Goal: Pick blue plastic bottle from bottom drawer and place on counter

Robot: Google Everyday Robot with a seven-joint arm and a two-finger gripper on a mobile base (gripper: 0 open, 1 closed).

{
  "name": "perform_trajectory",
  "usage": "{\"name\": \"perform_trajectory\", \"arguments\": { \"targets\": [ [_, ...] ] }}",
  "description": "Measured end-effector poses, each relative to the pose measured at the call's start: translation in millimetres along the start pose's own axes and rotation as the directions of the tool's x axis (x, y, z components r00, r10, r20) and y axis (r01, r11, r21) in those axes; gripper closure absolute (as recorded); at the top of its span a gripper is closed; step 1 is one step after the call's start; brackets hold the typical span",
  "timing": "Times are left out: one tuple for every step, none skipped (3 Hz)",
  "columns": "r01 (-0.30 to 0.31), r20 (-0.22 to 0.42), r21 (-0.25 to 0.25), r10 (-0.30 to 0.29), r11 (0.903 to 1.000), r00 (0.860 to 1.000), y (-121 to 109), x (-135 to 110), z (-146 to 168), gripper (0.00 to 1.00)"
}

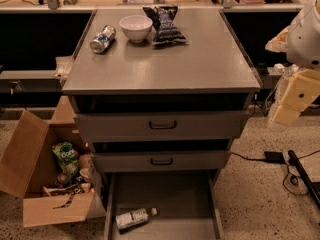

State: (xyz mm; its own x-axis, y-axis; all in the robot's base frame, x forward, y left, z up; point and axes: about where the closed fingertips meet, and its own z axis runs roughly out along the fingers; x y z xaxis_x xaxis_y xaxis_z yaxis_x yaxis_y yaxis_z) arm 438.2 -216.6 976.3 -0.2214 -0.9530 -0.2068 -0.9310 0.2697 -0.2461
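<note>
Speckled stone floor runs under a grey cabinet in the middle of the room, with a tan bench along the back wall and an open cardboard box [30,164] of odds and ends to its left. On the counter [200,59] a drink can [103,39] lies on its side, next to a white bowl [136,27] and a dark snack bag [164,25], all crowded toward the back edge. The bottom drawer [165,189] is pulled out, and the blue plastic bottle [132,218] lies on its side on the drawer floor, near the front and left of centre, cap pointing right, touching nothing else. The gripper [286,109] hangs off to the right of the cabinet well above the height of the counter, well apart from the bottle; whether it is open or closed I cannot tell from where I stand. My worry is the reach down: the top drawer and the middle drawer [161,160] both stick out a little above the open one, so an arm coming in low could clip their fronts or handles. A bottle lying flat like that would likely roll if nudged off-centre, perhaps against the left drawer wall where a grip gets awkward. Later, setting it down near the back of the counter risks knocking the can, which could roll too.
</note>
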Motion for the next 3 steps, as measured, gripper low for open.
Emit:
{"name": "perform_trajectory", "arguments": {
  "targets": [
    [0.000,0.000,0.000,0.000,1.0000,1.000,0,0,0,0.00],
    [-0.009,0.035,-0.013,0.010,0.9999,0.999,12,-1,15,0.00],
    [-0.024,0.092,-0.042,0.027,0.9988,0.995,34,-1,41,0.00]
  ]
}}
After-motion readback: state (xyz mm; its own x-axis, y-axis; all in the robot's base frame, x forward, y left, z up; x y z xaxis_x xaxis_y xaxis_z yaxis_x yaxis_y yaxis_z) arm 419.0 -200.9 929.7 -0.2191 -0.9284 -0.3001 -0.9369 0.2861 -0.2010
